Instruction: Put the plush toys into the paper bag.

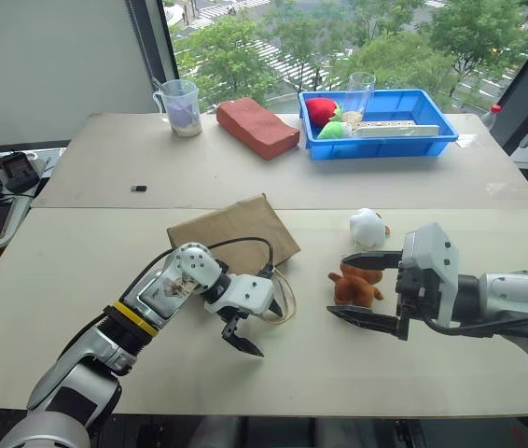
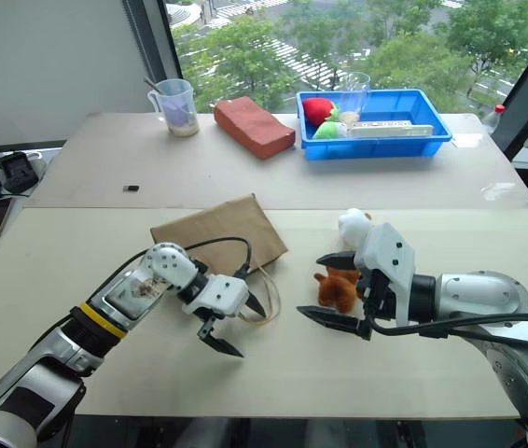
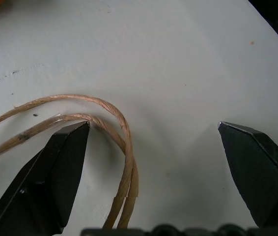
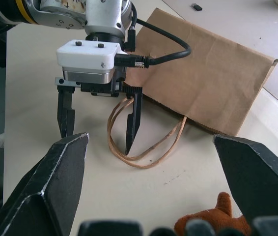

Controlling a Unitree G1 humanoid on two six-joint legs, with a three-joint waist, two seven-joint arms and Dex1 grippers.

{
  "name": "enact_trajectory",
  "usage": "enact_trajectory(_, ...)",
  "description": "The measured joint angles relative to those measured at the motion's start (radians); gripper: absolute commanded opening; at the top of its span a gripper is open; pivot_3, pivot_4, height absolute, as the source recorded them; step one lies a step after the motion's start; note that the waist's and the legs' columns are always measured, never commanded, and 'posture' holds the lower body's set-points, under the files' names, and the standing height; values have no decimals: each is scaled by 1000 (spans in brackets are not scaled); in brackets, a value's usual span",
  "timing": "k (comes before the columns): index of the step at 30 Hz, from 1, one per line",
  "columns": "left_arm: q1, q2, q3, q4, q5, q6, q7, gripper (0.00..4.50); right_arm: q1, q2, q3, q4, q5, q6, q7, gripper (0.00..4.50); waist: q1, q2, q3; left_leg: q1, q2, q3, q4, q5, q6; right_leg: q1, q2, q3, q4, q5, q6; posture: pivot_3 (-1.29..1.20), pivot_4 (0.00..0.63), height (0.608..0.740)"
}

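The paper bag [image 1: 234, 233] lies flat on the table [image 1: 77, 280] in front of me. Its long side runs from my left and near me toward the far right. Its mouth faces me, and its cord handles [image 4: 144, 142] spill out on the table in loops.

My left tool [image 1: 243, 334] points down at the table, and that arm reaches in from my left with the wrist bent. The fingers are spread wide and hold nothing. One finger [image 3: 55, 182] sits right at the loops of cord (I cannot tell if it touches them).

My right tool [image 1: 368, 291] points to my left, almost level, with its arm coming in from my right. Its fingers are wide apart too, with nothing in them. The brown plush toy [image 1: 354, 286] sits on the table below those two fingers. The white plush toy [image 1: 368, 228] sits just behind it, a bit farther from me. Both toys are beside the bag, on my right.
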Motion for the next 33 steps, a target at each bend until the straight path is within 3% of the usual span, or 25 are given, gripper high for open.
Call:
enact_trajectory(27,0,-18,2,8,6,-41,-40,4461,-21,-3,0,12,-2,0,-22,4500,1,0,0,0,0,0,0,0,0,0,0,0,0,0,0,0,150,740)
enact_trajectory(33,0,-44,0,44,17,-67,-33,1861,-26,-3,0,17,-1,0,-27,4500,1,0,0,0,0,0,0,0,0,0,0,0,0,0,0,0,150,740)
